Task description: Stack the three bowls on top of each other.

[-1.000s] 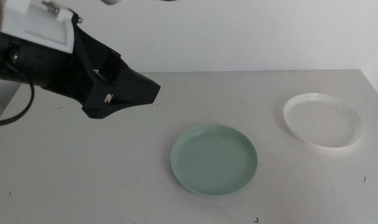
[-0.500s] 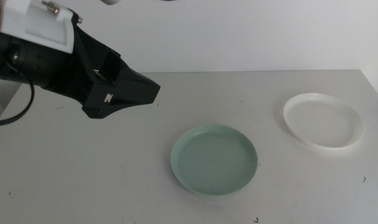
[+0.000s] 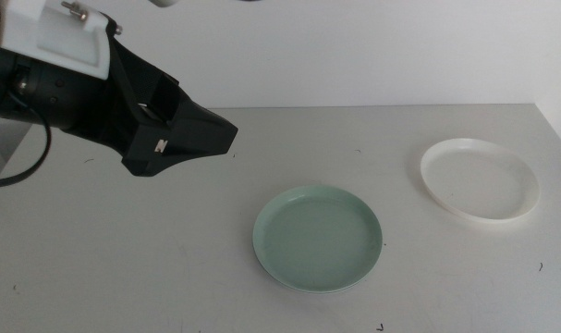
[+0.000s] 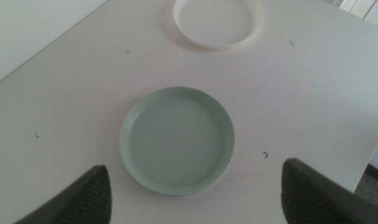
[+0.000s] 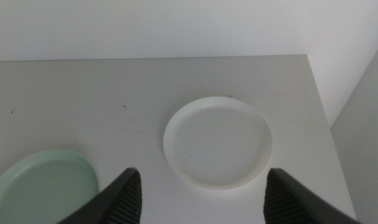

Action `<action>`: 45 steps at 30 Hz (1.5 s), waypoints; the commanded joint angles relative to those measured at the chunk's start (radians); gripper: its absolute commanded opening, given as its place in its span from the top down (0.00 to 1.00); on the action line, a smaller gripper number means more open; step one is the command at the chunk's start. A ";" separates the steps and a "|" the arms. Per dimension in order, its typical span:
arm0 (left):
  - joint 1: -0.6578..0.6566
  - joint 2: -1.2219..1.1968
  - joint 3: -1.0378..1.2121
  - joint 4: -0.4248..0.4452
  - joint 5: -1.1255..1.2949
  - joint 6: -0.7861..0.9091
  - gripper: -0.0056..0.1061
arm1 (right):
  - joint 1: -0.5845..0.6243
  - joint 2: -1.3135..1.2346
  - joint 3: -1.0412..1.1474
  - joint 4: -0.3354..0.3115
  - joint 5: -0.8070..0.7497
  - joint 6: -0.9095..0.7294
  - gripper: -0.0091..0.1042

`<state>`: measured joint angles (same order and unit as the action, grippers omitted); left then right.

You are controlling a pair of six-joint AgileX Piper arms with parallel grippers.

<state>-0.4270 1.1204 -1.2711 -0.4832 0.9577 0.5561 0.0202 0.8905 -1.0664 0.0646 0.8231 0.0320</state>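
Middle view: left gripper [image 3: 183, 139] hangs over the table's [image 3: 123, 250] left side, jaws spread wide and empty; mint green bowl [image 3: 318, 239] sits centre, white bowl [image 3: 480, 178] well apart to its right; right gripper [image 5: 198, 199] also open.

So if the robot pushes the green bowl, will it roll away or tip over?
Probably neither. The green bowl looks wide and shallow and sits flat on the table, so it should slide rather than roll. Its low rim likely makes tipping hard. It looks like thin, smooth plastic, so it is probably light and may skid easily.
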 commanded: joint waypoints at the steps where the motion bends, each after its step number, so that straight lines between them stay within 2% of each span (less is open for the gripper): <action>1: -0.003 -0.022 -0.030 -0.034 -0.049 -0.004 0.01 | -0.007 0.073 -0.114 -0.006 0.010 0.021 0.48; 4: -0.003 -0.022 -0.030 -0.034 -0.049 -0.004 0.01 | -0.007 0.192 -0.227 -0.030 0.094 0.021 0.48; 7: -0.003 -0.022 -0.030 -0.033 -0.049 -0.004 0.01 | -0.007 0.304 -0.346 -0.082 0.191 0.041 0.48; 12: -0.003 -0.022 -0.030 -0.033 -0.049 -0.004 0.01 | -0.007 0.476 -0.491 -0.124 0.253 0.051 0.48; 19: -0.003 -0.022 -0.030 -0.032 -0.049 -0.004 0.01 | -0.052 0.644 -0.595 -0.092 0.275 0.051 0.48; 23: -0.003 -0.022 -0.030 -0.032 -0.049 -0.004 0.01 | -0.106 0.721 -0.614 -0.073 0.217 0.051 0.48; 35: -0.003 -0.022 -0.030 -0.032 -0.049 -0.004 0.01 | -0.177 0.934 -0.621 -0.072 0.193 0.051 0.48; 38: -0.003 -0.022 -0.030 -0.032 -0.049 -0.004 0.01 | -0.190 0.979 -0.621 -0.065 0.189 0.045 0.44; 42: -0.003 -0.022 -0.030 -0.032 -0.049 -0.004 0.01 | -0.210 1.033 -0.621 -0.040 0.167 0.025 0.30; 45: -0.003 -0.022 -0.030 -0.032 -0.049 -0.004 0.01 | -0.216 1.073 -0.621 -0.038 0.153 0.019 0.24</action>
<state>-0.4270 1.1204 -1.2711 -0.4811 0.9577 0.5561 -0.1865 2.0003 -1.6534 0.0281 1.0107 0.0671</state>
